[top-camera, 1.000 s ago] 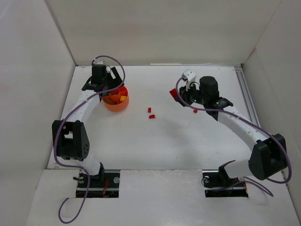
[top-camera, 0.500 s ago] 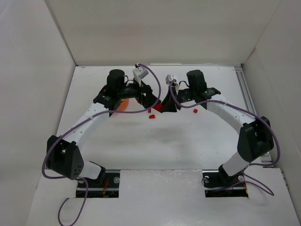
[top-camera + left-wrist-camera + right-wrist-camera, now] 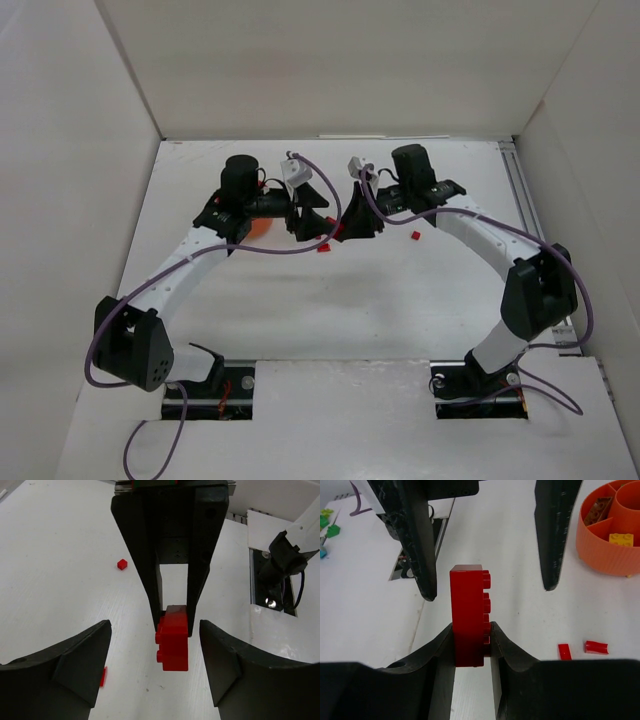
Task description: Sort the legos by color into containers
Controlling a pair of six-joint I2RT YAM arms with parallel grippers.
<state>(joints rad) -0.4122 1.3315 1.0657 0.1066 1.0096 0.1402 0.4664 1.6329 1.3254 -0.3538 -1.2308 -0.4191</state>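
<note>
- Pinching the lower end of a tall red brick [image 3: 468, 605] in the right gripper [image 3: 471, 637], narrowed to the brick's width, with the upper half standing free above the pads and the studs turned to one side.
- Lying flat on the table [image 3: 530, 605] just past that grip, toward the bowl side: two small red pieces [image 3: 564, 651], apart from each other and not yet sorted.
- Hovering beyond with nothing held: left gripper [image 3: 153, 628], spread wide, one finger lined up to each side of the brick, neither touching it so far as can be told.
- Judging the step in hand as a pass from right to left:
  - bring the left fingers in level over the free upper half, clear of the right pads;
  - centre the brick between them before closing;
  - close fully and only then loosen the right;
  - draw apart in a straight line, without twisting, so as not to flick the brick loose.
- Sitting farthest off, well to the side: orange bowl [image 3: 600, 555], divided inside, with a yellow brick [image 3: 621, 539] in one compartment and a brown brick [image 3: 600, 507] in another; cannot tell which section is meant for red.
</note>
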